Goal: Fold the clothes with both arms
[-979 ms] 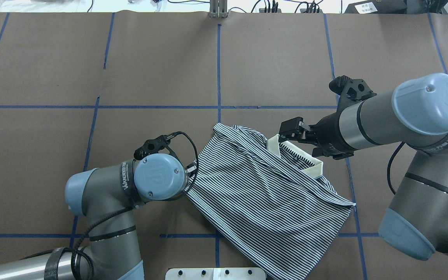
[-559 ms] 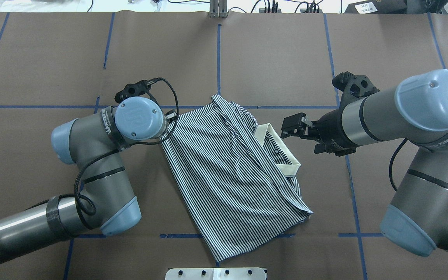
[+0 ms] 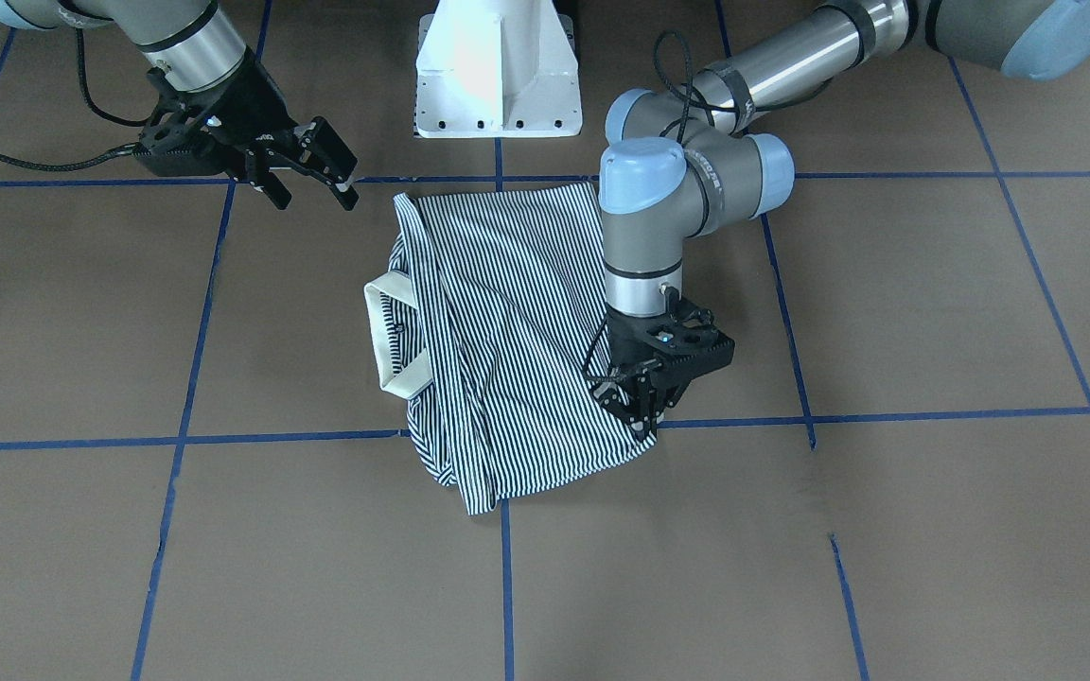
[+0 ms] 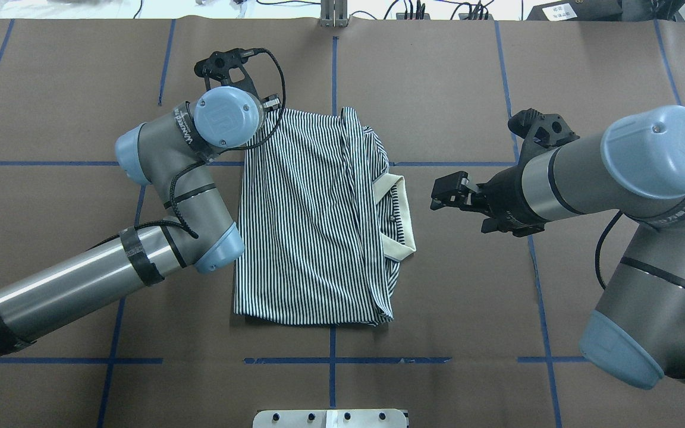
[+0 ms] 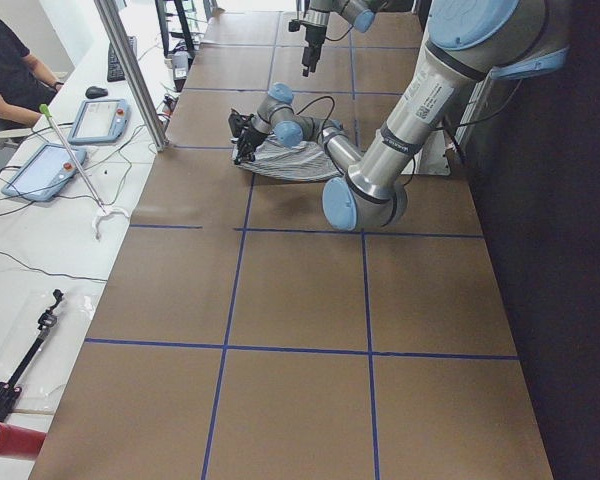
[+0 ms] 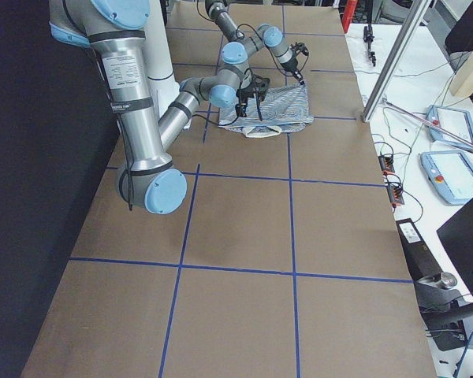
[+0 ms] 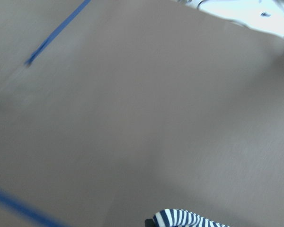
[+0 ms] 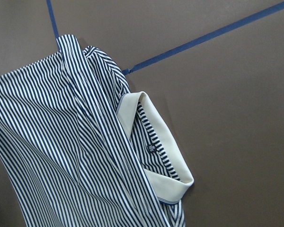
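Note:
The striped polo shirt lies flattened and doubled over in mid-table, its edges square with the blue tape lines. Its cream collar faces the right side. My left gripper points down at a slant, shut on the shirt's far left corner; from overhead the wrist hides it. A scrap of striped cloth shows at the bottom edge of the left wrist view. My right gripper hovers open and empty just right of the collar, apart from it. The right wrist view looks down on the collar.
The white pedestal base stands at the near table edge behind the shirt. Blue tape lines grid the brown table top. A metal post rises at the far edge. A person sits beyond the far side, by tablets.
My left gripper has dragged the shirt's corner away from the robot and slightly left. The shirt swung round from a slant to lie square. The right gripper stayed open and barely moved.

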You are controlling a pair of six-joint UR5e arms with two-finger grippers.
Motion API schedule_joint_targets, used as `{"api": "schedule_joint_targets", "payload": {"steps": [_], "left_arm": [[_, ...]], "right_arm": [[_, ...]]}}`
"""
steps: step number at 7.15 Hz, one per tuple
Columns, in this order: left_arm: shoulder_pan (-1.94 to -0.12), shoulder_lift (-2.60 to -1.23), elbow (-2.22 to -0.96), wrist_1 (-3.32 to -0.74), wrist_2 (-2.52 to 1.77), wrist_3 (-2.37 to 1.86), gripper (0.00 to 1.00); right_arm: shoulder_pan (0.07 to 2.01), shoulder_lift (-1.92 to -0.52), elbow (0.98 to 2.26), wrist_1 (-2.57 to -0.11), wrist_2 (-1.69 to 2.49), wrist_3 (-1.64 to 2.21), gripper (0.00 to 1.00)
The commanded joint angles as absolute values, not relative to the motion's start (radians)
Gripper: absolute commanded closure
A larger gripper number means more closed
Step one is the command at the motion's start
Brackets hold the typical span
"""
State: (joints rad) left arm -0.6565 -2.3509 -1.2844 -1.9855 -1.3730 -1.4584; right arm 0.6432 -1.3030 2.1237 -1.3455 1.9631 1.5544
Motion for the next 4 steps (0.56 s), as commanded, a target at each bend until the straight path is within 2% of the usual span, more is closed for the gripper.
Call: {"api": "schedule_joint_targets", "payload": {"steps": [1,2,3,4], "left_arm": [[-0.676,-2.396,-1.130,-2.146,-1.295,-1.388,1.00],[-0.683,-2.396,-1.105,-2.166,-1.295,-1.375,0.20],[-0.689,-2.398,-1.094,-2.174,-1.292,-1.314,0.00],[-0.733,-2.404,-1.094,-2.177,-1.302,-1.252,0.00]], "right_arm": [[0.638,-1.301,2.117,-1.345,1.957,1.552,0.00],[0.640,-1.302,2.111,-1.345,1.957,1.551,0.00],[0.640,-1.302,2.106,-1.345,1.953,1.549,0.00],[0.635,-1.301,2.099,-1.348,1.936,1.548,0.00]]}}
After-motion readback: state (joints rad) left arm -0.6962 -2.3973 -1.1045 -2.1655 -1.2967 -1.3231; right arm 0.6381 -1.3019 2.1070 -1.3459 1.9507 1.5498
